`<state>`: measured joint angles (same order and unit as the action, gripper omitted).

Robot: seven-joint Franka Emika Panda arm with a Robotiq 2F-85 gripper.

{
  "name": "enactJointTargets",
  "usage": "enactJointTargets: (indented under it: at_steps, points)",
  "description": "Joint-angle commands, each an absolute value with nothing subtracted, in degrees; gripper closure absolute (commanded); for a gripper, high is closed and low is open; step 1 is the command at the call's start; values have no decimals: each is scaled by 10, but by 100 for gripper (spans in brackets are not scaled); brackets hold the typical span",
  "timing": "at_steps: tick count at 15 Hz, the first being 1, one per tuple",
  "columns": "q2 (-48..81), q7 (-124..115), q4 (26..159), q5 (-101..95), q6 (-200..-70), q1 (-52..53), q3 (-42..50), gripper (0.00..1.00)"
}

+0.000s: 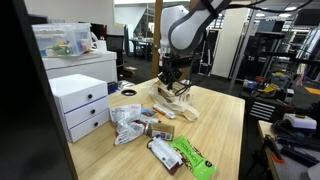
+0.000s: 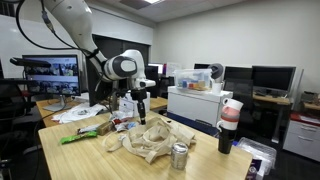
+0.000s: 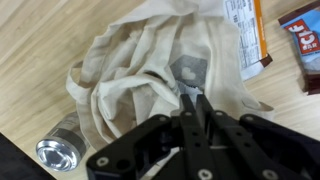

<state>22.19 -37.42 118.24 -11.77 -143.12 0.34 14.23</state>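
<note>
Big wooden surface (image 1: 225, 115), with the crumpled cream cloth bag (image 3: 140, 60) lying on it among snack packets. I had the claw (image 3: 195, 100) pinched nearly together above that bag. A small silver can (image 3: 58, 150) sat just beside the fabric.

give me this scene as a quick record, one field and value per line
surface: wooden table
tool: tool raised above the table, jaws drawn nearly together
gripped: nothing
beside the bag: metal can
also on the table: snack packets, green packet
at the side: white drawer unit
</note>
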Motion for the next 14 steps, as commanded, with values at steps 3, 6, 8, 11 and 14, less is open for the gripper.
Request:
enactJointTargets:
  at_steps: [3, 6, 8, 11, 14]
  points:
    - [276, -397, 1186, -116, -1553, 11, 159, 100]
    - [304, -395, 1184, -108, -1600, 21, 172, 100]
    - [318, -394, 1184, -104, -1625, 30, 183, 100]
    - [331, -393, 1188, -95, -1649, 48, 208, 100]
    - [328, -393, 1196, -90, -1654, 61, 231, 100]
